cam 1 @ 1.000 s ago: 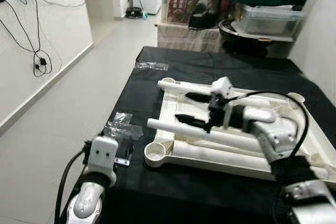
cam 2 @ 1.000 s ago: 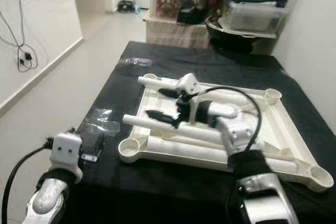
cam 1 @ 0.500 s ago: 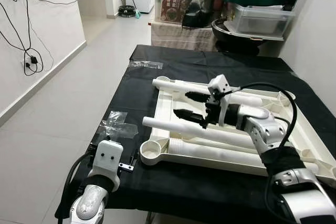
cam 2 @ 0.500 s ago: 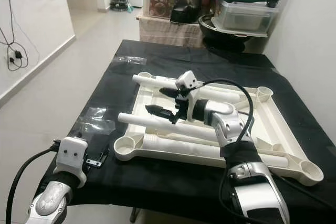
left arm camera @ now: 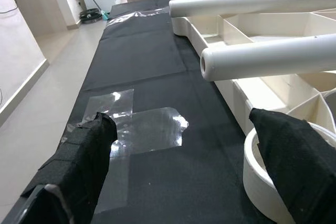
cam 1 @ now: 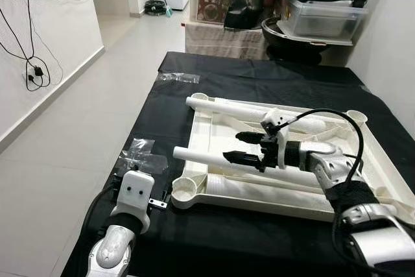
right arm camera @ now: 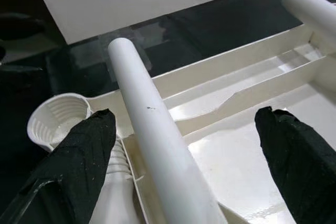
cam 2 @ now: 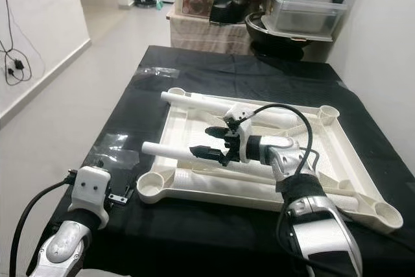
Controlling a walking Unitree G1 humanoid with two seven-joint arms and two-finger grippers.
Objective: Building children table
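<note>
Now | R gripper (cam 1: 242, 148) jaws apart over smooth white tube (cam 1: 214, 158) | poss. plastic tabletop (cam 1: 201, 128)

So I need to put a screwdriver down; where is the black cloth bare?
Bare cloth beyond the upturned tabletop. Bare strip between its left rim and the plastic bags. Crowded inside, where legs lie under the open right hand.

Silver jointed arms, white camera blocks at wrists, black cables, black-fingered right hand (cam 1: 244, 148)
</note>
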